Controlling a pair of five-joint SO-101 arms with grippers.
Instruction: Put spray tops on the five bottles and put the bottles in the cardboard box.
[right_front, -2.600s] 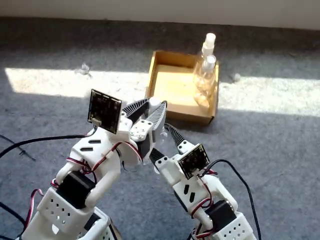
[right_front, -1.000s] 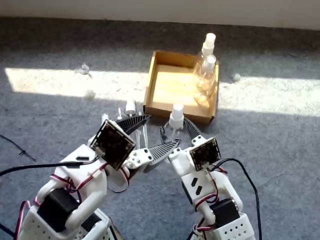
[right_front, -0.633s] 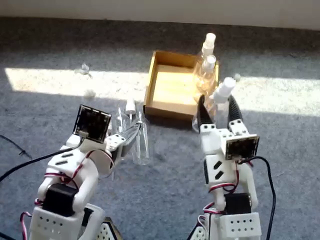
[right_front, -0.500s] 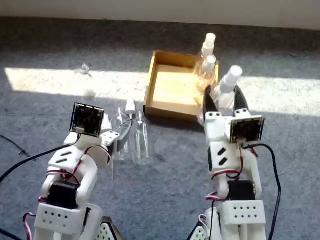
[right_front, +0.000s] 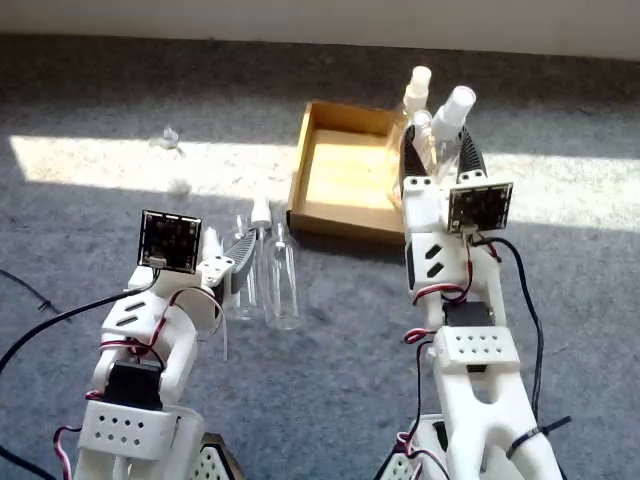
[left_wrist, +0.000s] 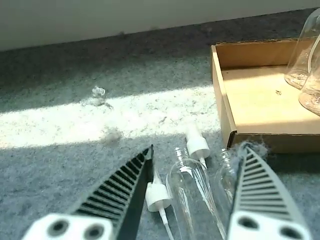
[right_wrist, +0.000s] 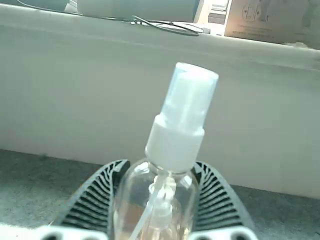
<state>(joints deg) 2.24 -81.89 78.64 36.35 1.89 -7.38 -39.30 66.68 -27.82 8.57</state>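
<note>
Holding a capped bottle (right_wrist: 167, 200) in my right gripper (right_front: 437, 140) at the cardboard box (right_front: 345, 175).
Upright, spray top (right_wrist: 182, 115) skyward; left gripper (left_wrist: 197, 150) spread wide.

Lit by direct daylight. Falls as one bright band across the carpet (right_front: 100, 160), left to right in the high view, and runs through the cardboard box (right_front: 345, 165). Leaves the near carpet in grey shade. Washes the box floor pale yellow. Glints faintly on the clear bottles (right_front: 283, 285) lying in that shade. Lies even and soft on the wall (right_wrist: 75, 90) behind the held bottle (right_wrist: 150, 200); brightens its spray top (right_wrist: 182, 120) almost to white.
</note>
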